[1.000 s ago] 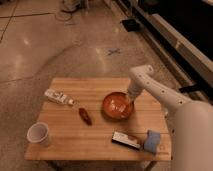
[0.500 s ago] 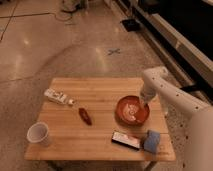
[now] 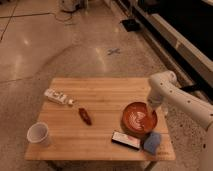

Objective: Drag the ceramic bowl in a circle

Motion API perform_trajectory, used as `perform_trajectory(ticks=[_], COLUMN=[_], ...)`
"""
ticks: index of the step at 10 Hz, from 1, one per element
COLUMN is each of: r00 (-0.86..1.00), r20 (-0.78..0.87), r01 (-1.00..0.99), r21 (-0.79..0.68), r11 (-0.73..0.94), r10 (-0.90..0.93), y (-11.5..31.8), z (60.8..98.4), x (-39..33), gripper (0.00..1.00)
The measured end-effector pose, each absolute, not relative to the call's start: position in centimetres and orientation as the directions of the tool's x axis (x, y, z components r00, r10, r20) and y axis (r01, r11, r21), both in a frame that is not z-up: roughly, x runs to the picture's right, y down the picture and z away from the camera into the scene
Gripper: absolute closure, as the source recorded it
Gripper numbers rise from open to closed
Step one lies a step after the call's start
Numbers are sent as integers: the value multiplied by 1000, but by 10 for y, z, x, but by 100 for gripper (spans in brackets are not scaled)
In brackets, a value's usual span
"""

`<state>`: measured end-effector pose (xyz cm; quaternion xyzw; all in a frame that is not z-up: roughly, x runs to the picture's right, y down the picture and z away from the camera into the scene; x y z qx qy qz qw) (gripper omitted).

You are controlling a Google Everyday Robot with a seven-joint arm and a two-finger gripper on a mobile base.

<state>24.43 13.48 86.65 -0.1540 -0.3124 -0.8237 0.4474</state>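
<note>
The ceramic bowl [image 3: 138,120] is a wide, shallow, orange-red glossy dish on the right part of the wooden table [image 3: 100,90], near the right edge. My white arm comes in from the right and bends down over it. My gripper [image 3: 150,111] reaches down into the bowl's right side, touching its inner surface near the rim. The gripper's tip is partly hidden against the bowl.
A white cup [image 3: 39,134] stands at the front left corner. A white tube [image 3: 57,97] lies at the left. A small red-brown thing [image 3: 85,116] lies mid-table. A dark flat packet [image 3: 126,140] and a blue object [image 3: 152,142] lie just in front of the bowl.
The bowl has slid to the right and toward the front edge, with my gripper moving along inside it. The other things have not moved.
</note>
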Motion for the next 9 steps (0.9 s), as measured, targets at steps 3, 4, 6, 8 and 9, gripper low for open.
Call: perform_trajectory(ticks=[3,4,6,8,9], r00=[-632,-648,-687,-715,-719], r20=[453,436,395,369,367], r01=[768,752,713,686,684], r21=[477,495,526,531,522], r11=[-428,-434,-462,-497,-509], r10=[-629,-625,-610,-594,-590], y=[123,118,98,74,61], z=[879,886,907,930,939], x=[169,153,117,96,96], gripper=[100,100,100,100,100])
